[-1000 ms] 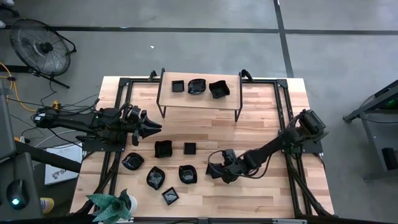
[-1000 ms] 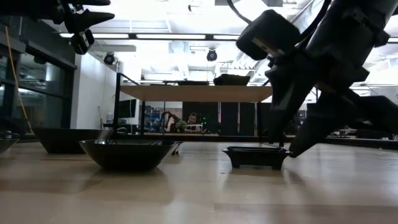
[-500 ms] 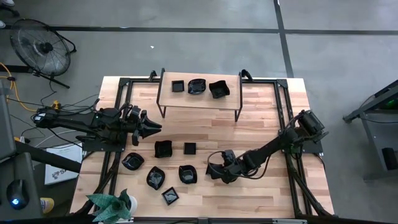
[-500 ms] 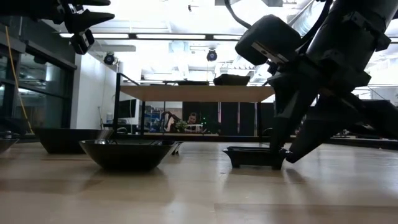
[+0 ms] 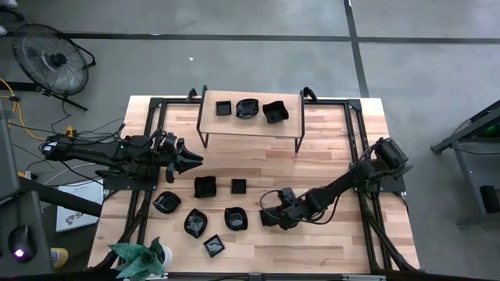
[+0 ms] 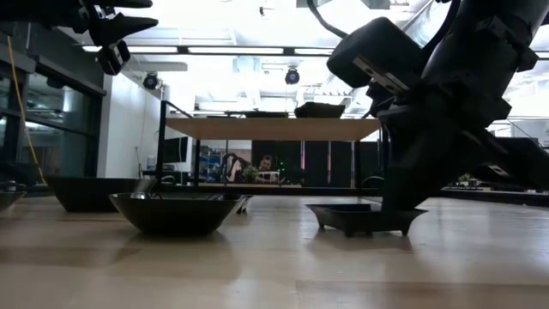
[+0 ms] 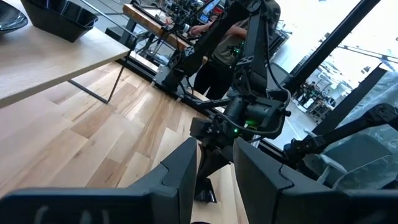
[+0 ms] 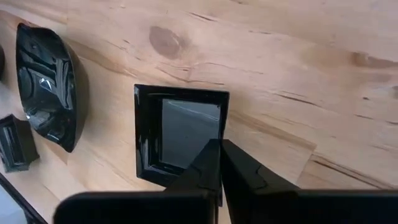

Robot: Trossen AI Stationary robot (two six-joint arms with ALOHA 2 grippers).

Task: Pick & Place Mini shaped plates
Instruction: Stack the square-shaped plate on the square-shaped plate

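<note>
Two dark arms work over a wooden counter (image 5: 328, 156) seen from above. The right claw (image 5: 266, 218), in the lower middle of the overhead frame, pinches the rim of a small square black plate (image 8: 180, 134); its wrist camera shows the two fingers pressed almost together over the plate's near wall. The left claw (image 5: 194, 160), at centre left, hangs above the counter with fingers slightly spread and holds nothing.

More mini shaped plates lie in a loose group (image 5: 205, 209) just left of the right claw. Three others sit on a raised wooden shelf (image 5: 289, 125) at the upper middle.

Risks, as a judgement: the hold is on one thin glossy edge, so the plate could pivot or slip out during a lift. The neighbouring leaf-shaped plate (image 8: 46, 84) lies close and could be knocked if the plate swings.

Compared with a second ago, the right claw has closed. In the table-level view the square plate (image 6: 358, 217) still lies flat on the counter. The left arm has not moved.
</note>
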